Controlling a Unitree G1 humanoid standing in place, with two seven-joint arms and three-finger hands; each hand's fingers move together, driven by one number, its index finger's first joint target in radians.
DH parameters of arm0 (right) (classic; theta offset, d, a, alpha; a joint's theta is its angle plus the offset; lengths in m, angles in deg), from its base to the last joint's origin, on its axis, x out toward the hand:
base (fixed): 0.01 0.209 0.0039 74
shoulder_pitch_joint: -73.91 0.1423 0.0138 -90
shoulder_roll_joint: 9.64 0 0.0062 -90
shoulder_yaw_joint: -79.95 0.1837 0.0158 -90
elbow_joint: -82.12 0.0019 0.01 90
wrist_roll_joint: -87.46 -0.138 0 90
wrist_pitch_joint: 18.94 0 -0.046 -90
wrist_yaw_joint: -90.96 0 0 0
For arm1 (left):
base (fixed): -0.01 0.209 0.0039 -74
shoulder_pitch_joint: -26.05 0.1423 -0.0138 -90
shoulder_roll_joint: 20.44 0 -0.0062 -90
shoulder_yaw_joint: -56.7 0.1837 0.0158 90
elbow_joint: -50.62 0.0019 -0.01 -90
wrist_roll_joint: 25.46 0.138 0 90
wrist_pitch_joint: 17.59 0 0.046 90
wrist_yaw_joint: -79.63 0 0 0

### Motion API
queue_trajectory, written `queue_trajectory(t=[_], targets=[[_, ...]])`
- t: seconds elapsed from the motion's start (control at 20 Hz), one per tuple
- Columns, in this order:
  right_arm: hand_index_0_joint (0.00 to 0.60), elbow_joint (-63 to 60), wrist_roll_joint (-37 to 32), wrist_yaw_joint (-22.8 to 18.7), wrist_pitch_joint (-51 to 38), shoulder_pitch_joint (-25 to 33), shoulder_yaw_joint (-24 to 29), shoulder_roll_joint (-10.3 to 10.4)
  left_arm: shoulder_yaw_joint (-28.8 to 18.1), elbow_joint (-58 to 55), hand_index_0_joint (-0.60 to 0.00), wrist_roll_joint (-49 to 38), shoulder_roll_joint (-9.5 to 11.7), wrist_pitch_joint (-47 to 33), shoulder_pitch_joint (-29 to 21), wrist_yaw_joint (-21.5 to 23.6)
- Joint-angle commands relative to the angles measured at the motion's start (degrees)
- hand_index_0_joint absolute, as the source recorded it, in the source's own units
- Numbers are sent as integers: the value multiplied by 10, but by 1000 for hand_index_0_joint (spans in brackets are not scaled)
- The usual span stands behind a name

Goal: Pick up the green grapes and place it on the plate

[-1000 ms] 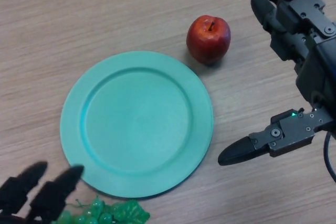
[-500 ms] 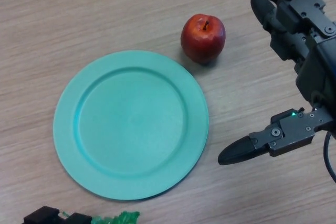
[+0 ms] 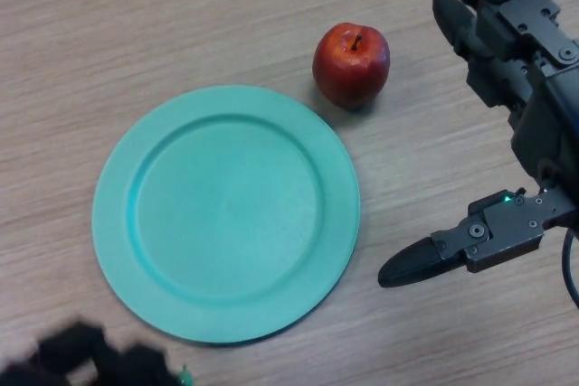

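Note:
The teal plate (image 3: 226, 214) lies flat on the wooden table, with nothing on it. Of the green grapes (image 3: 184, 374) only a small green speck shows at the bottom edge, just right of my left hand (image 3: 81, 359). That hand is a dark shape in the bottom left corner, covering most of the bunch, near the plate's front rim. My right hand (image 3: 543, 128) hangs open at the right edge, fingers straight and thumb pointing toward the plate, holding nothing.
A red apple (image 3: 351, 64) stands upright just beyond the plate's far right rim, between the plate and my right hand's fingers. Bare wooden table (image 3: 136, 24) surrounds the plate.
My left hand has moved and now covers the grapes, which showed as a clear bunch a second ago. The right hand has stayed put.

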Motion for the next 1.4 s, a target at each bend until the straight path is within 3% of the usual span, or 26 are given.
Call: queue_trajectory(t=[0.05, 0.1, 0.2, 0.3, 0.6, 0.7, 0.75, 0.85, 0.9, 0.95, 1.0, 1.2, 1.3, 1.4], targets=[[0, 29, -12, -27, -78, 18, 19, -19, -71, -63, -600, -65, 17, 26, -67, 17], [0, 29, -14, -35, -77, 24, 13, -23, -75, -92, -600, -85, 17, 69, -130, 20], [0, 29, -19, -43, -82, 27, 7, -26, -67, -138, -600, -102, 17, 142, -198, 11], [0, 29, -29, -51, -84, 29, 7, -32, -50, -155, -600, -97, 19, 173, -229, 1], [0, 29, -55, -75, -99, 22, 13, -57, -47, -150, -600, -81, 25, 180, -233, 0], [0, 29, -56, -81, -101, 19, 10, -64, -40, -147, -600, -83, 37, 226, -259, 5], [0, 29, -51, -82, -103, 19, 6, -63, -34, -162, -600, -140, 37, 270, -261, -7], [0, 29, -47, -83, -101, 21, 1, -61, -32, -180, -400, -202, 39, 327, -267, -17], [0, 29, -51, -84, -95, 26, 0, -58, -37, -195, -250, -252, 47, 385, -280, -18], [0, 29, -57, -86, -88, 32, 1, -57, -46, -211, -149, -312, 56, 447, -295, -15], [0, 29, -79, -98, -78, 46, 6, -61, -78, -241, -14, -466, 80, 580, -329, 6], [0, 29, -131, -129, -65, 69, 26, -77, -115, -233, 0, -670, 129, 677, -364, 100], [0, 29, -148, -137, -68, 72, 31, -82, -133, -225, 0, -755, 158, 699, -359, 116], [0, 29, -152, -139, -74, 71, 32, -80, -131, -214, 0, -760, 167, 682, -349, 111]])
